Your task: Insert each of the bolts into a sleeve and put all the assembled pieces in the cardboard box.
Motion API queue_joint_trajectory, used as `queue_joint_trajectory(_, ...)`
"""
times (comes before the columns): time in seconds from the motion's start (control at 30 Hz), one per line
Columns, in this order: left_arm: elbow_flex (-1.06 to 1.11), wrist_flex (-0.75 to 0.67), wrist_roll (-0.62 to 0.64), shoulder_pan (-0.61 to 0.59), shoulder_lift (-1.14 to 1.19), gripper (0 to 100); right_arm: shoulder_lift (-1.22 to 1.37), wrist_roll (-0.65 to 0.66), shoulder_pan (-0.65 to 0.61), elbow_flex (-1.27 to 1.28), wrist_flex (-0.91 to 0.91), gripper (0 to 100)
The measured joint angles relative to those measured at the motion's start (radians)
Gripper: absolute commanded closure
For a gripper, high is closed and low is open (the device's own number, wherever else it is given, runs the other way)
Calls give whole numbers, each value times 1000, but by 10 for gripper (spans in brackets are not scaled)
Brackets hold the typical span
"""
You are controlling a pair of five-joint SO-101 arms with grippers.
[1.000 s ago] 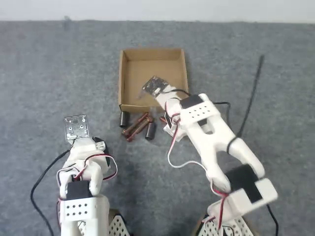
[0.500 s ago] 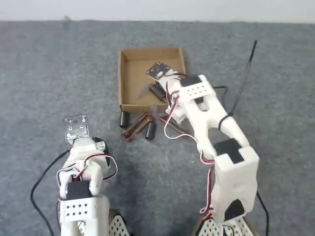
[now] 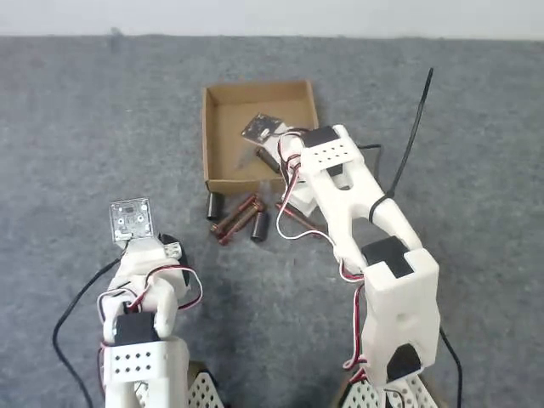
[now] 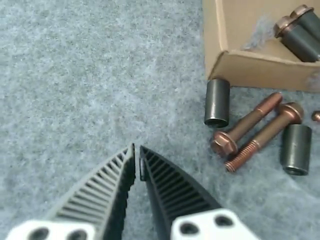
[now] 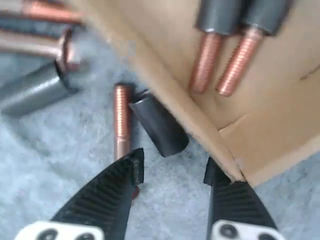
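Two assembled pieces lie side by side in the cardboard box, threads toward its near wall, beyond which coppery bolts slant head-to-tail between smooth dark sleeves on grey carpet; right gripper gapes empty, left gripper is pinched closed on nothing.

Bare carpet left of the cardboard box gives wide free passage. Loose bolts and sleeves crowd the floor just beside the box's front wall. The right arm overhangs the box's right front corner and blocks that side. The box's rear left is reachable from above.
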Motion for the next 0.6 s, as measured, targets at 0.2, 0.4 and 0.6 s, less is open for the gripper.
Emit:
queue_joint_trajectory(0.2, 0, 0, 0, 0, 0, 988, 0, 169, -6, 0, 2, 810)
queue_joint_trajectory(0.4, 0, 0, 0, 0, 0, 988, 0, 203, -61, 0, 18, 810)
queue_joint_trajectory(0.6, 0, -2, -55, 0, 0, 988, 0, 210, -98, 0, 6, 810)
